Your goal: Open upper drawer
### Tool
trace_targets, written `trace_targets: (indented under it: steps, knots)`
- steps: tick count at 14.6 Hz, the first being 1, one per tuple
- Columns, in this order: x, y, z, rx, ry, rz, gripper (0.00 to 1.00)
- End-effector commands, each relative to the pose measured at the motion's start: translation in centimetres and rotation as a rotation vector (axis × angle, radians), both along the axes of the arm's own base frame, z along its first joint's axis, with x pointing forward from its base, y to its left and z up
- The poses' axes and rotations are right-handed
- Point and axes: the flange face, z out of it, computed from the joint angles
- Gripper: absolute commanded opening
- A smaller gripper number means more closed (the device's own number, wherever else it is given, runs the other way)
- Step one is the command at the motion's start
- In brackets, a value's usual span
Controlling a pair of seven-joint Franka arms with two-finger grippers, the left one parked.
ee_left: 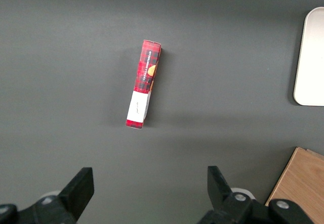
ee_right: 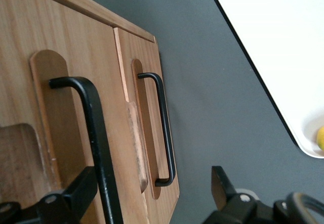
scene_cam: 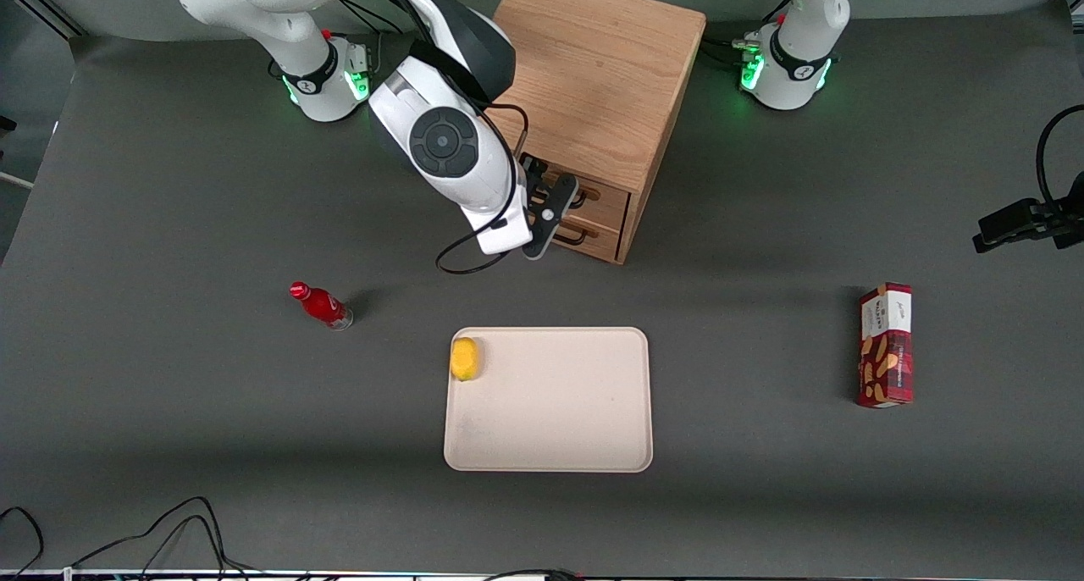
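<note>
The oak cabinet (scene_cam: pixel 593 73) stands at the back of the table, its two drawers facing the front camera. The upper drawer (scene_cam: pixel 603 201) has a thin black wire handle (ee_right: pixel 96 143), and its front sits about level with the cabinet face. Below it is the bottom drawer (scene_cam: pixel 597 240) with a matching handle (ee_right: pixel 163 128). My gripper (scene_cam: pixel 550 217) is directly in front of the drawer fronts, close to them. It is open (ee_right: pixel 152 193). The upper handle runs just inside one fingertip (ee_right: pixel 81 188), with the other fingertip (ee_right: pixel 221 182) out over the table. Nothing is gripped.
A beige tray (scene_cam: pixel 550 445) with a yellow fruit (scene_cam: pixel 464 358) on it lies nearer the front camera than the cabinet. A red bottle (scene_cam: pixel 323 306) lies toward the working arm's end and a red snack box (scene_cam: pixel 886 345) toward the parked arm's. Cables (scene_cam: pixel 169 530) trail along the front edge.
</note>
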Motion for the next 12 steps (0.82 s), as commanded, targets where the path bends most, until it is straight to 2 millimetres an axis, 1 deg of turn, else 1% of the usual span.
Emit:
trace_targets:
  steps: [1,4,7,9,12]
  knots:
    - [-0.1,0.2,-0.3,0.002,-0.021,0.016,1.00]
    - [-0.2,0.2,-0.9,0.002,-0.025,0.016,1.00]
    - [-0.1,0.2,-1.1,0.005,-0.030,0.012,1.00]
    - [0.6,-0.4,-1.0,-0.001,-0.047,0.019,1.00]
    - [1.1,-0.8,-0.7,0.001,-0.057,0.012,1.00]
